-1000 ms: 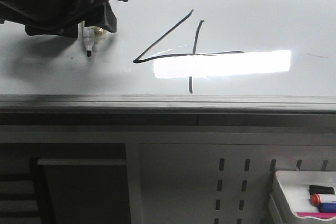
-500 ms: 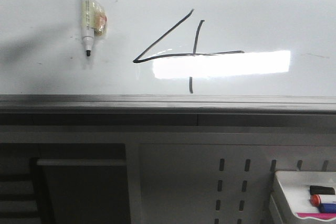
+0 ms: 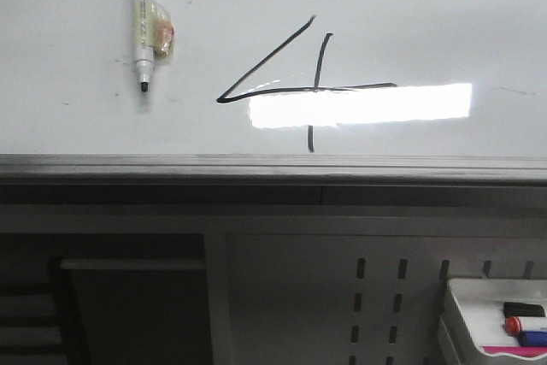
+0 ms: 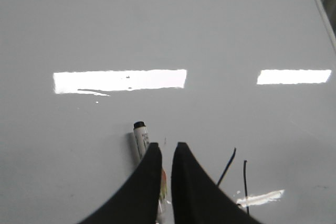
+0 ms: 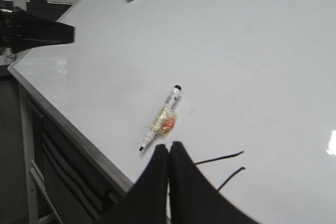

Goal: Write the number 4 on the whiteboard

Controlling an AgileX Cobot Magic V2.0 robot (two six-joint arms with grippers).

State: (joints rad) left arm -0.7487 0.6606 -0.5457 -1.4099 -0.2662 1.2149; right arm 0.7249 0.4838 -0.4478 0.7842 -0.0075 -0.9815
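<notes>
Lying beside number 4 [image 3: 295,83]: marker [image 3: 144,27] | left hand [image 4: 165,153] seemingly closed above

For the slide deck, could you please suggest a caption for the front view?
A finished hand-drawn number 4 on the whiteboard, with the uncapped marker lying to its left.

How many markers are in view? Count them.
4 at least: one marker lies on the whiteboard, left of the 4; at least three more sit in the tray at lower right, which the frame crops.
</notes>
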